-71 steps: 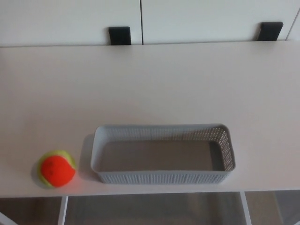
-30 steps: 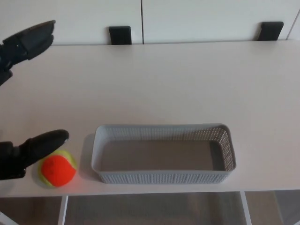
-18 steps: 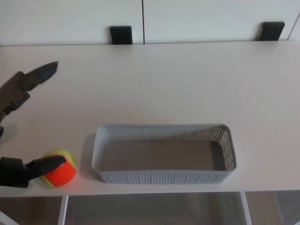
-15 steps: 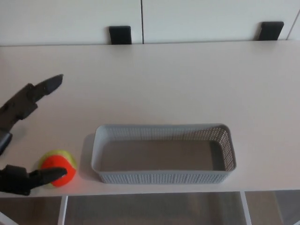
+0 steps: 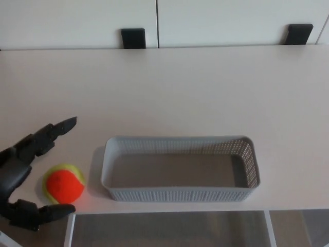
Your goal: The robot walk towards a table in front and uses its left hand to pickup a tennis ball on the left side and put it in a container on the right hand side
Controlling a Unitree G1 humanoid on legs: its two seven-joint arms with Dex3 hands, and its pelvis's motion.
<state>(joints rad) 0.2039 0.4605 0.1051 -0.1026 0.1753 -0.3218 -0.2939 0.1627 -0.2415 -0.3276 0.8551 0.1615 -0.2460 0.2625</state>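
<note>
Tennis ball point(image 5: 64, 183): orange with a yellow-green band, resting on the table near its front edge at the left. It lies outside the container, just beside the container's left end, with a narrow strip of table between them.
Container point(image 5: 180, 195): a long grey basket with perforated walls and rounded corners. It stands lengthwise along the front edge of the table, to the right of the ball.
Container contents: only its bare grey floor shows inside, shadowed along the far wall and the right end.
Left robot hand point(image 5: 14, 177): black, coming in from the lower left corner. It is open, its digits spread wide around the left side of the ball.
Fingers point(image 5: 51, 131): stretched up and to the right, above and left of the ball and apart from it.
Thumb point(image 5: 49, 211): pointing right, just below the ball at about the table's front edge. Whether it touches the ball cannot be told.
Grip: the robot hand holds nothing; the ball sits on the table in the gap between fingers and thumb.
Table point(image 5: 195, 87): pale and wide, carrying the ball and the container.
Behind the table: white panels point(image 5: 77, 20) with two black brackets point(image 5: 133, 38) at the far edge.
</note>
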